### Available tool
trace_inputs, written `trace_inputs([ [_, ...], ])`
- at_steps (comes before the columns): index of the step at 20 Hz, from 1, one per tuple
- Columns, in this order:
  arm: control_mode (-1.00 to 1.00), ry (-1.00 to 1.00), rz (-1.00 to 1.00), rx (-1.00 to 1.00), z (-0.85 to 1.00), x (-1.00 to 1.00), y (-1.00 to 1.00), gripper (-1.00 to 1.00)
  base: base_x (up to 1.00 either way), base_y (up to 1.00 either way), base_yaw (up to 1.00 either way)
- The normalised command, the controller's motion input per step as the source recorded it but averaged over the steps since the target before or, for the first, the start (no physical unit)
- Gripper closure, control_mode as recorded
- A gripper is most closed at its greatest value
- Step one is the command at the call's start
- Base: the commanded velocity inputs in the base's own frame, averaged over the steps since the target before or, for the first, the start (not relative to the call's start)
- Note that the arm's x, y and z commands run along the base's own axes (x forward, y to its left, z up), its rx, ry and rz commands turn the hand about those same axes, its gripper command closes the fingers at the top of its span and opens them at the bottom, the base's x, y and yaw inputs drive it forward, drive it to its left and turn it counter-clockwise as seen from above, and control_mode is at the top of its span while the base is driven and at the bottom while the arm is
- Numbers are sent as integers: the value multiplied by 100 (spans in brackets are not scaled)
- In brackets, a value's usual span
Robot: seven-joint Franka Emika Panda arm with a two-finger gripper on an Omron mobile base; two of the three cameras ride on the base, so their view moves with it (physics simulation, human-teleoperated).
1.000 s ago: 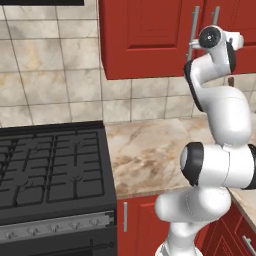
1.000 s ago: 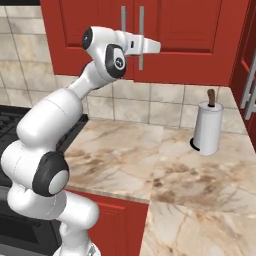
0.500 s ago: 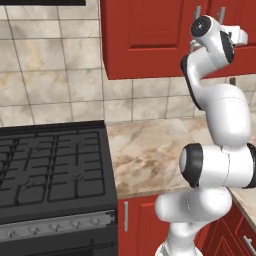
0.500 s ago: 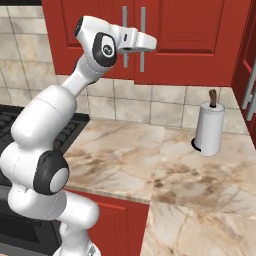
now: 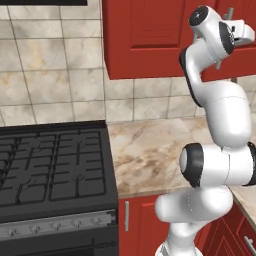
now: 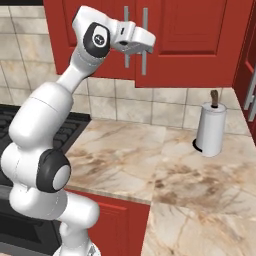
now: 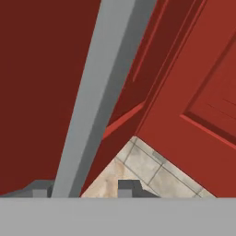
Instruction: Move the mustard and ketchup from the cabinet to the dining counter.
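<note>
Red panelled doors of the cabinet [image 6: 190, 40] are sitting almost shut, so the mustard and ketchup are presumably lying hidden behind them. A long silver bar handle [image 7: 99, 97] is running lengthwise between the fingertips [image 7: 126, 188] of the gripper [image 7: 83, 190], its axis crossing the jaw gap. The gripper [image 6: 145, 42] is open around that handle, level with the door front.

A black stove [image 5: 52, 170] was seen below and left of the end effector, beside a marbled counter [image 6: 150, 165]. A white paper towel roll [image 6: 210, 129] stood upright on it, below and right, against the tiled wall [image 5: 55, 85].
</note>
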Motion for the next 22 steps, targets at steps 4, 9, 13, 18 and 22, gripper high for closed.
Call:
trace_inputs([
  [4,-100,13,-13,3,0,-69,-100,100,0,0,0],
  [9,-100,11,-9,3,0,-65,-100,100,0,0,0],
  [13,-100,6,-4,2,0,-65,-100,100,0,0,0],
  [18,-100,1,0,4,0,-80,-100,100,0,0,0],
  [22,-100,0,0,8,0,-99,-100,100,0,0,0],
])
